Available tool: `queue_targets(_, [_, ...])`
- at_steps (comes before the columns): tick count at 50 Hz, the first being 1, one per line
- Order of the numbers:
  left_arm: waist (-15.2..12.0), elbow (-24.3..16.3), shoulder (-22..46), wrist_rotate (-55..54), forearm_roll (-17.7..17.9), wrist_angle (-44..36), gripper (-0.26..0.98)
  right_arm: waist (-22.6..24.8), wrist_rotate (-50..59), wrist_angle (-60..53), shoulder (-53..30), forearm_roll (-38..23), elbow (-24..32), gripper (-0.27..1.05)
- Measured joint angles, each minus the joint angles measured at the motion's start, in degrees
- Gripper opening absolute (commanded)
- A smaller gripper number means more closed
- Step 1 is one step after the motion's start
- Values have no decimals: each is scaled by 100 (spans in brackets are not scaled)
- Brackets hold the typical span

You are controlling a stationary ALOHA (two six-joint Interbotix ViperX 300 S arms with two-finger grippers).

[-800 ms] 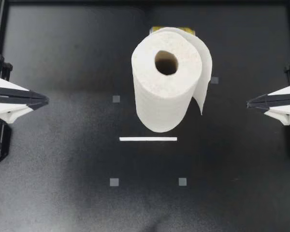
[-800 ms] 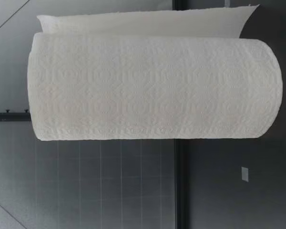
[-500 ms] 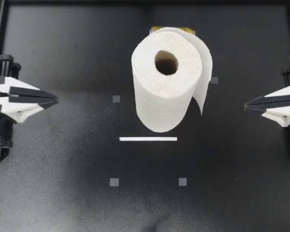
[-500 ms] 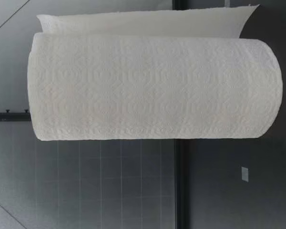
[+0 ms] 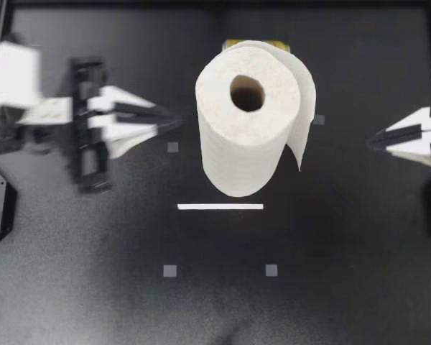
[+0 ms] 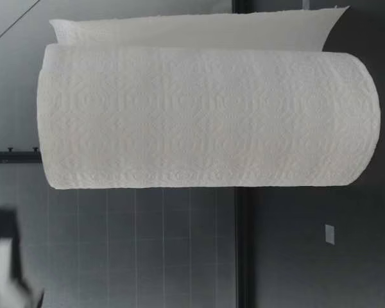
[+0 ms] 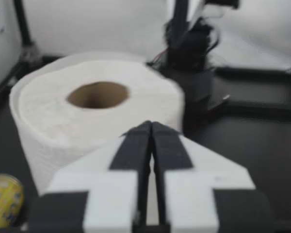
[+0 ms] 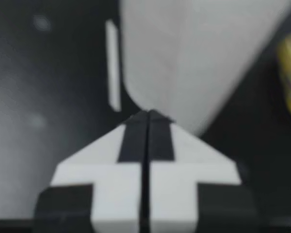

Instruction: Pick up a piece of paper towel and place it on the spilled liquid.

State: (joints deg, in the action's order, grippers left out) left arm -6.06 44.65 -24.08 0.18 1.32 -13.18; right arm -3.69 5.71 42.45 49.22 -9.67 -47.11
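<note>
Paper towel roll (image 5: 248,118): upright, midway between the left and right edges of your table (image 5: 93,302), loose sheet (image 5: 307,108) hanging on its right side | your left gripper (image 5: 174,123): fingers pressed together, near the roll's left, apart from it | your right gripper (image 5: 372,141): fingers pressed together, at the right edge.

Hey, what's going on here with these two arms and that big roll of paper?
A two-armed robot is meant to take some paper towel for a spill. A paper towel roll stands upright in the middle of the black table, with one loose sheet hanging off its side. The left pincer is close beside the roll, shut and empty. The right pincer is farther off, also shut and empty. Nothing is grasped yet, and no spill shows.
</note>
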Motion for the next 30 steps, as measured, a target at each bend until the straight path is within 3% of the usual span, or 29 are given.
queue_targets(7, [-132,-615,571,132,-18,334,11,272,712,905,-334,-993,290,2])
queue_targets(12, [-185,-923,809,246,-26,562,11,1081,1644,1723,-501,-2039,404,2])
queue_targets(25, [-299,-1354,1037,422,-35,993,11,3850,5238,3920,-1081,-4966,290,2])
queue_targets(30, [-308,-1362,1037,422,-35,1099,11,4359,6592,4087,-1433,-5713,88,3])
